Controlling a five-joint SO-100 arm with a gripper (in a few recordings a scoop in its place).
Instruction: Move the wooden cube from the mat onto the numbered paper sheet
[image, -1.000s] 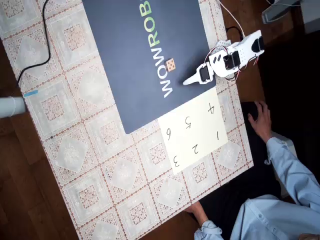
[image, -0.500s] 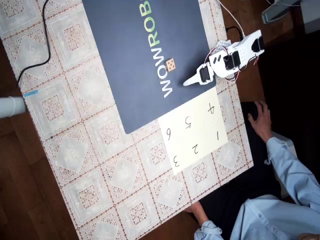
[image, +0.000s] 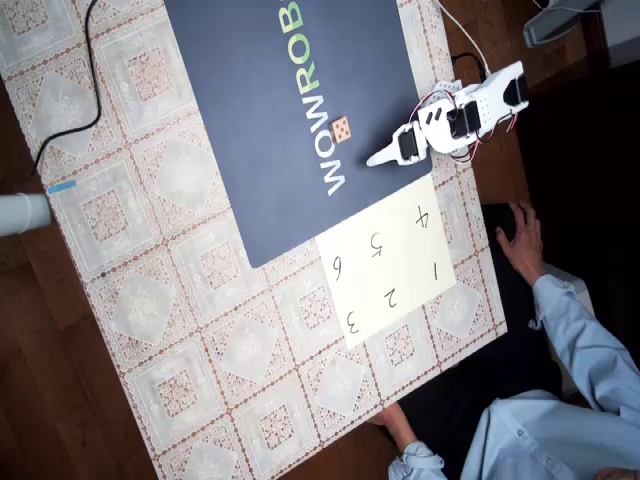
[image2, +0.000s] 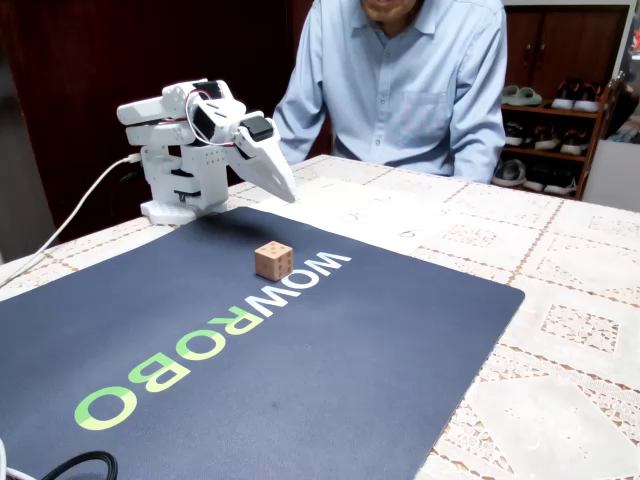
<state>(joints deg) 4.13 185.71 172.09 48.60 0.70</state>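
Nothing of the task is judged done yet. The wooden cube (image: 342, 129) is seen lying on the mat (image: 260, 150), just right of the white lettering in the upper middle of the overhead view, and in the fixed view (image2: 273, 260) it sits at centre frame beside the W, free of any contact. The gripper (image: 382, 157) is held above the mat's right edge, its white tip aimed toward the cube but kept apart from it; in the fixed view (image2: 281, 183) it hangs in the upper left, raised clear of the surface. The 2 fingers are seen pressed together into 1 pointed beak, with nothing between them. The reach, the grasp, the carry and the release are all judged still to be done.

The numbered paper sheet (image: 390, 262) is found lower right of centre, bare of any object, its corner tucked against the mat. The cube is small, matte, sharp-edged wood with dark dots. The mat reads as smooth, flat navy fabric or rubber. The paper is thin, pale cream, inked by hand. The lace-patterned tablecloth (image: 150, 300) is spread underneath.
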